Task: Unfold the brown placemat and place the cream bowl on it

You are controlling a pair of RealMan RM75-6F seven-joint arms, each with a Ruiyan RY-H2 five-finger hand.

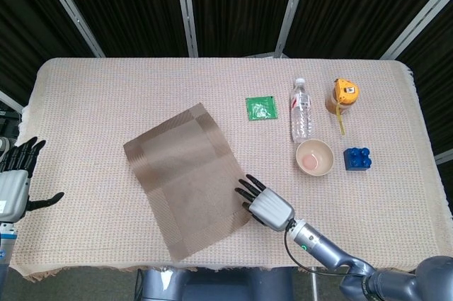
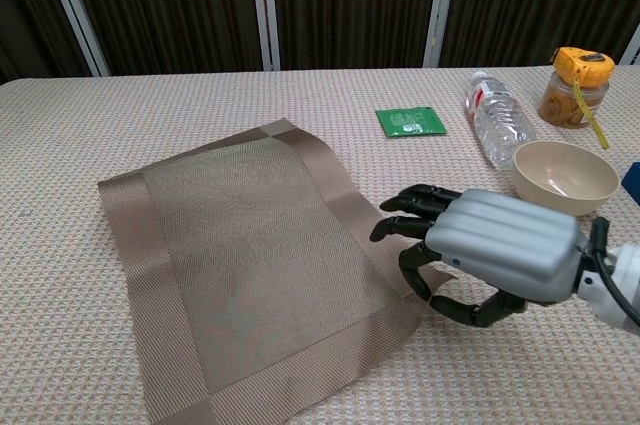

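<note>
Beige woven worktop (image 1: 106, 88): left robot hand (image 1: 15, 180) is held spread and empty at its edge; brown woven placemat (image 1: 187, 177) lies unfolded, its right corner pinched by right robot hand (image 2: 480, 250); round cream bowl (image 1: 314, 156) awaits placement, well apart.

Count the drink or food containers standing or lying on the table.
3. A clear water bottle lies right of the green packet. An orange jar stands near the far right corner. A cream bowl sits just below the bottle. Nothing seems hidden.
</note>
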